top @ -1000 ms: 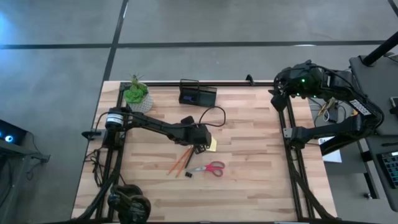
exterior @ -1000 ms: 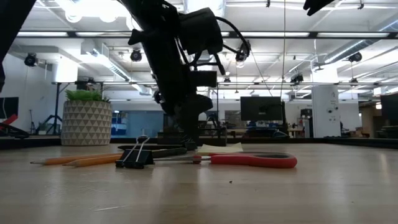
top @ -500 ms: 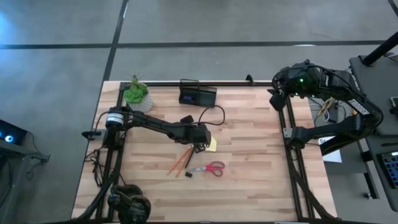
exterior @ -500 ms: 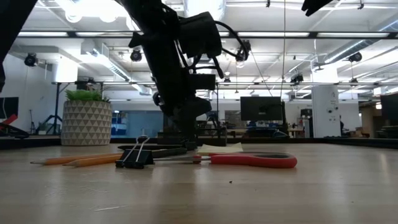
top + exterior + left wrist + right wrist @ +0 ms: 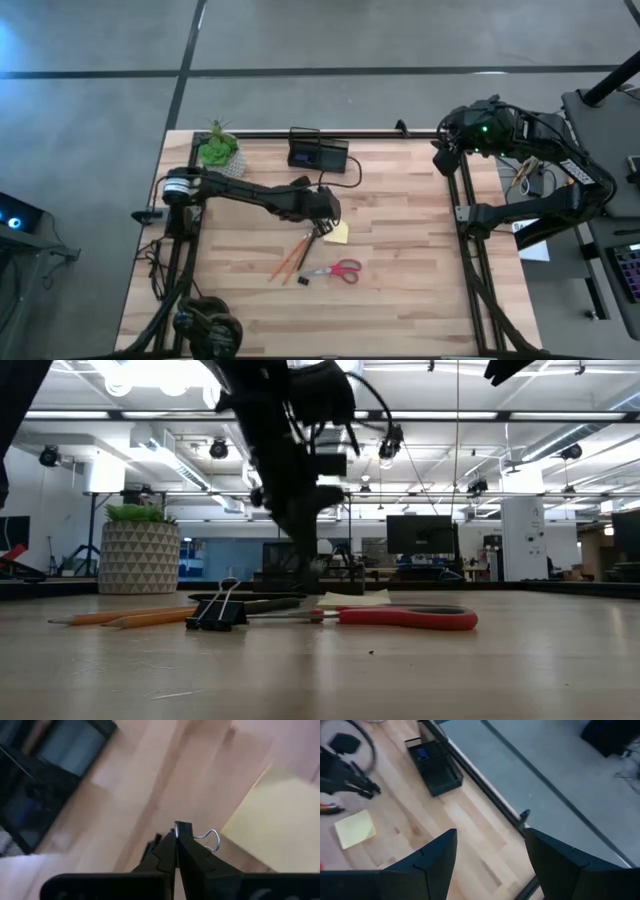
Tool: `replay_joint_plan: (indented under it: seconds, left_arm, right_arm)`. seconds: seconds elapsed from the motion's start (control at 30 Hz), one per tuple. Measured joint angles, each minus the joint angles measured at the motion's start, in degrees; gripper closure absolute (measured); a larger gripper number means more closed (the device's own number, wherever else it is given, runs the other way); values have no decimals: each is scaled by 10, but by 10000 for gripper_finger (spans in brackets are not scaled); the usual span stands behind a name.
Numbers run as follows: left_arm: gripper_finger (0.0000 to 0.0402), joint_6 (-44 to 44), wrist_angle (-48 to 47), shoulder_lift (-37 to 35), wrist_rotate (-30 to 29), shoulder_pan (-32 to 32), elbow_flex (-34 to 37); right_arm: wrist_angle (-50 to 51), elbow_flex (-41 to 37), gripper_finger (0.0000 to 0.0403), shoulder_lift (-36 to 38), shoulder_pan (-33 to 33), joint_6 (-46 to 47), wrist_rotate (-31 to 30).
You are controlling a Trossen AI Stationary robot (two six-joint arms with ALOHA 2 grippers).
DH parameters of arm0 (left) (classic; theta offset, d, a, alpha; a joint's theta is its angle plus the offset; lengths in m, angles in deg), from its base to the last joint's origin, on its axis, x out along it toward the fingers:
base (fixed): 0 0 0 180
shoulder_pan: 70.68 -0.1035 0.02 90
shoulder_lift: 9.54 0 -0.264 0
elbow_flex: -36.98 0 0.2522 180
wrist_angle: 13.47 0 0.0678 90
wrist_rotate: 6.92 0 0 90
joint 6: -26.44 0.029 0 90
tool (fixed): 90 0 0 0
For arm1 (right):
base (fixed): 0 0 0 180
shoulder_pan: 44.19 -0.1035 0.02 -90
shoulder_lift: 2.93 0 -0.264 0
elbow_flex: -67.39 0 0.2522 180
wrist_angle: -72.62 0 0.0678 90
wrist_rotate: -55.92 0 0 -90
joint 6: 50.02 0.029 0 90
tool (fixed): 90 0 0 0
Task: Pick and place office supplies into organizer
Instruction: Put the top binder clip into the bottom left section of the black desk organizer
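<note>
On the left of the desk [image 5: 420,260], the potted plant [image 5: 219,150] stands at the far corner. Right of it, against the far edge, sits 1 black organizer [image 5: 318,152], its long axis running along that edge.

The left hand [image 5: 322,222] hangs over the middle of the desk, just beside the sticky-note pad [image 5: 336,232]. In the left wrist view its 2 fingers [image 5: 165,851] are pressed together, pinching a small black clip [image 5: 186,831] whose wire loop sticks out to one side. The low view shows this hand raised clear of the desk.

Below it in the high view, 2 orange pencils [image 5: 288,262] lie side by side, slanting from the near left up toward the far right, with 1 black pen [image 5: 304,252] just beside them on the same slant. A second black binder clip [image 5: 303,280] lies near the pencils' lower ends; in the low view it stands with its wire handles up. Next comes 1 pair of red-handled scissors [image 5: 338,270], long axis roughly left to right, handles to the right, blades pointing left toward the clip.

The right hand [image 5: 447,150] waits at the desk's far right corner, its fingers [image 5: 425,865] partly open and holding nothing.
</note>
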Motion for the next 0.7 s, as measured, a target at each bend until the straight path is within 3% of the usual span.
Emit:
replay_joint_plan:
  seconds: [0.27,0.4,0.47,0.7]
  left_arm:
    - [401,10,-87,-63,-99,-42,-14]
    - [401,21,-99,-81,-100,-92,-3]
    - [401,33,-86,-90,-91,-120,-2]
    - [401,28,6,-99,27,-223,9]
  right_arm:
    - [-11,0,172,0,1,1,-21]
    - [-31,0,172,0,1,2,-21]
    - [-41,0,172,-1,1,1,-21]
    - [-55,0,172,-1,1,13,-22]
